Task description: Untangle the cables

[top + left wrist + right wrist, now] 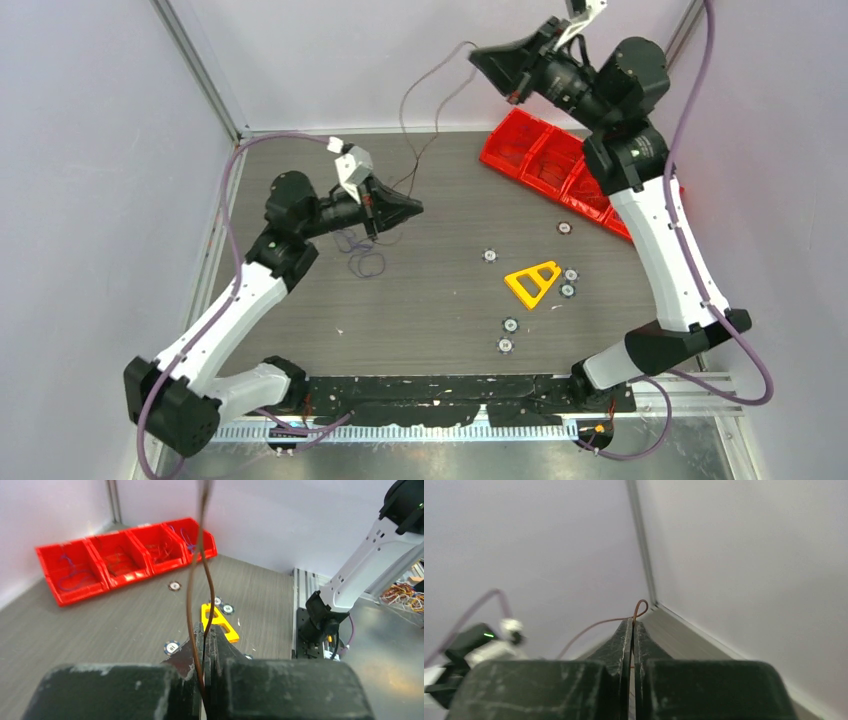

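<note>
Right end effector (476, 57), upper right of frame, jaws pinched together on dark brown cable (204, 495); held high, likely to draw strand clear of tangle. Left end effector (415, 207), centre-left, well above dark wood-grain bench (450, 320), clamped on same strand, likely as anchor. Red plastic bins (545, 160), open-topped, upper right. Other cables (365, 262): hair-thin curly loops on bench under left end effector.

Top cam overhead, wrist cams close, fwd-facing
</note>
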{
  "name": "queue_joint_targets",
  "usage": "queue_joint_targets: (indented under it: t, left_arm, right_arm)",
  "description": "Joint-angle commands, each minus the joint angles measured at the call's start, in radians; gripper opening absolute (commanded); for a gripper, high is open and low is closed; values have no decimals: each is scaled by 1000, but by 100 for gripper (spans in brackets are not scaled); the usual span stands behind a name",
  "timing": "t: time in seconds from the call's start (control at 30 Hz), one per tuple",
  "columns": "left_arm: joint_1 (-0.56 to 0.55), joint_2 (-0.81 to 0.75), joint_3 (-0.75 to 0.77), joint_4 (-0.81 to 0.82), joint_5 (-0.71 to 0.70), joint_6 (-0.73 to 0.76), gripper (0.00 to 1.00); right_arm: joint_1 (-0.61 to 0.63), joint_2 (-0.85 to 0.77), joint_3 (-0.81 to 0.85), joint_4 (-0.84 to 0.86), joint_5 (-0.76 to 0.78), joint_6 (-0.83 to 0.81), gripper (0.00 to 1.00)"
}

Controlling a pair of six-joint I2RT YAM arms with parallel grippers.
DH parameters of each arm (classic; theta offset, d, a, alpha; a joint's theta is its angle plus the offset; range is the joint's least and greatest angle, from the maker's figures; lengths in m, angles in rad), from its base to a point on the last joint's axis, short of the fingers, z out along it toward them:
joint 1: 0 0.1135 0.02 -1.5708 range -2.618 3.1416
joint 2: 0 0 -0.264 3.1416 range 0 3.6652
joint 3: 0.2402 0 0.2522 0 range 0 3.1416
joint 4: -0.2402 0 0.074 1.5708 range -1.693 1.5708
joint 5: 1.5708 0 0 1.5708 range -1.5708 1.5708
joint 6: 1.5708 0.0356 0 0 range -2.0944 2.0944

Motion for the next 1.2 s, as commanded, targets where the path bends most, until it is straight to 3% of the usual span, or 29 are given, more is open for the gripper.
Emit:
queue_joint_targets:
  t: [0.0, 0.23, 0.3, 0.37, 0.4, 0.47, 0.53, 0.63, 0.77, 0.9, 1.17]
  left_arm:
    - [19, -103, 39, -18, -6, 7, 0]
    - [29, -102, 146, -81, -2, -16, 0]
    - [36, -86, 170, -96, -3, -15, 0]
    - [39, -68, 187, -114, 11, -8, 0]
    - [40, -61, 195, -130, 28, 1, 0]
    - [40, -49, 209, -163, 60, 15, 0]
    - [39, -42, 216, -203, 97, 41, 0]
    - [39, -33, 222, -285, 166, 89, 0]
    - [39, -13, 250, -377, 224, 107, 0]
    - [39, 1, 279, -440, 285, 62, 0]
    - [39, 29, 343, -669, 350, -62, 0]
  right_arm:
    - [-137, -100, -208, -105, -17, -103, 5]
    - [-154, -220, -579, -282, -269, -296, 6]
    - [-130, -246, -642, -321, -336, -330, 10]
    - [-100, -258, -637, -405, -372, -433, 32]
    - [-95, -257, -603, -439, -376, -461, 53]
    - [-93, -246, -508, -542, -338, -550, 75]
    - [-94, -231, -391, -683, -307, -652, 86]
    - [-88, -226, -255, -743, -290, -759, 97]
    - [11, -234, -186, -803, -208, -902, 96]
    - [145, -279, -236, -769, -129, -994, 95]
    - [365, -349, -481, -327, -53, -1017, 95]
